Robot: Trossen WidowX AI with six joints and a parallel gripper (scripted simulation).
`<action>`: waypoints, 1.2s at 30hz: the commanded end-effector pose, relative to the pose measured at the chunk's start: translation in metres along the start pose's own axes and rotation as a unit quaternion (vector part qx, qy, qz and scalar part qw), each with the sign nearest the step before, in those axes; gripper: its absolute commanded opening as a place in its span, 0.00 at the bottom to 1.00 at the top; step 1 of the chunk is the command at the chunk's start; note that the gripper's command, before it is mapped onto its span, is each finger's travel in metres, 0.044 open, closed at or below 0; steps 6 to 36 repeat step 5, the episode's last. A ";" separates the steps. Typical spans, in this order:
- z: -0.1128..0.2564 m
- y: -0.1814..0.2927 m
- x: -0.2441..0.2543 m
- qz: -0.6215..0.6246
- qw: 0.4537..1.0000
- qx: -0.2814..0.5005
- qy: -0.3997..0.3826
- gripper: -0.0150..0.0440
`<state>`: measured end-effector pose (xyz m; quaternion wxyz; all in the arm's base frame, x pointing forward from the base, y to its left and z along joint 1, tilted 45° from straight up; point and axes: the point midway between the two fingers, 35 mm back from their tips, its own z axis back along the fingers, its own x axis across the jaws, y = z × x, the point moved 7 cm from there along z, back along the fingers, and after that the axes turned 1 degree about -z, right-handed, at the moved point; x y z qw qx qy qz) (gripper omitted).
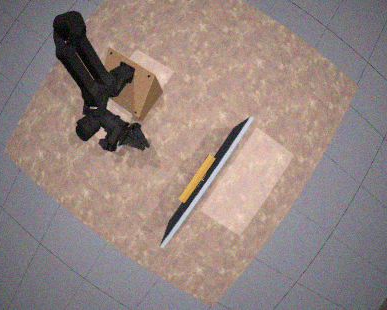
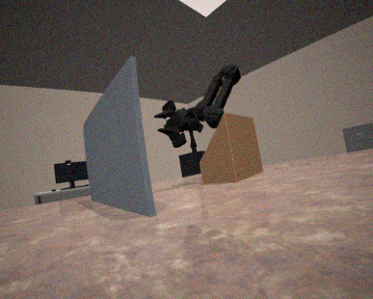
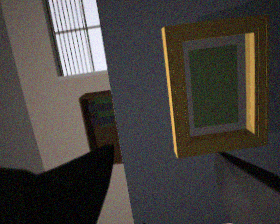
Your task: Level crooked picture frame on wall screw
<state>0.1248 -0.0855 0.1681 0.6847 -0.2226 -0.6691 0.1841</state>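
Observation:
The picture frame [image 1: 197, 179] [image 3: 179, 90], gold-brown around a grey mat and a dark green picture, hangs on the front of the upright blue-grey panel [image 1: 207, 183] [image 2: 115, 149] [image 3: 138, 100]. In the wrist view its sides run roughly in line with the panel's edge, allowing for the slanted view; a small tilt cannot be told. The panel hides the frame in the exterior view. The screw and the notched strip are hidden. My gripper [image 1: 148, 146] [image 2: 158, 123] [image 3: 164, 156] is open and empty, well back from the frame, with its fingers pointing toward the panel side.
The arm stands on a brown wedge-shaped base [image 1: 147, 92] [image 2: 233, 154]. A pale rectangle [image 1: 249, 182] lies on the mottled table top behind the panel. In the wrist view a window [image 3: 76, 32] and a dark shelf-like object [image 3: 100, 120] show beyond the panel's left edge.

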 end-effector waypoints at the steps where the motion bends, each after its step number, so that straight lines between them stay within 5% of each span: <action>1: 0.001 0.001 0.000 -0.001 1.000 0.000 -0.001 0.69; 36: 0.001 0.001 0.000 -0.001 1.000 0.000 -0.001 0.69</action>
